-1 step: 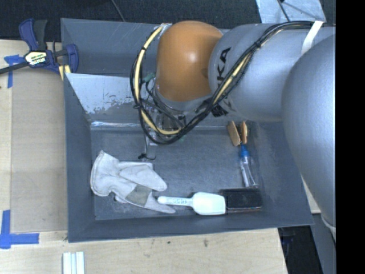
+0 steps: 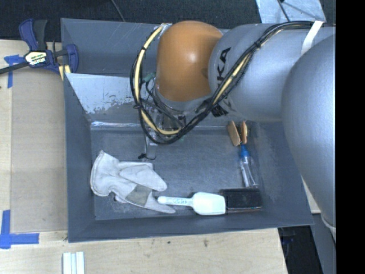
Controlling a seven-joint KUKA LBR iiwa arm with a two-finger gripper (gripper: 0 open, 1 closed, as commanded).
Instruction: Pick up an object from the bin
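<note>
My gripper (image 2: 148, 152) hangs below the arm's wrist in the left-middle of the bin, its tip just above the bin floor. Directly in front of it, a short gap away, lies a crumpled white and grey work glove (image 2: 128, 181) at the bin's front left. A white tool with a thin handle and a broad rounded head (image 2: 198, 202) lies along the front wall, its handle touching the glove. Nothing shows in the gripper.
The white tool is a brush, with its black bristles at the front right. A clear tube with a blue part (image 2: 246, 165) and a small wooden piece (image 2: 236, 133) lie near the right wall. The arm and its cables cover the bin's back middle.
</note>
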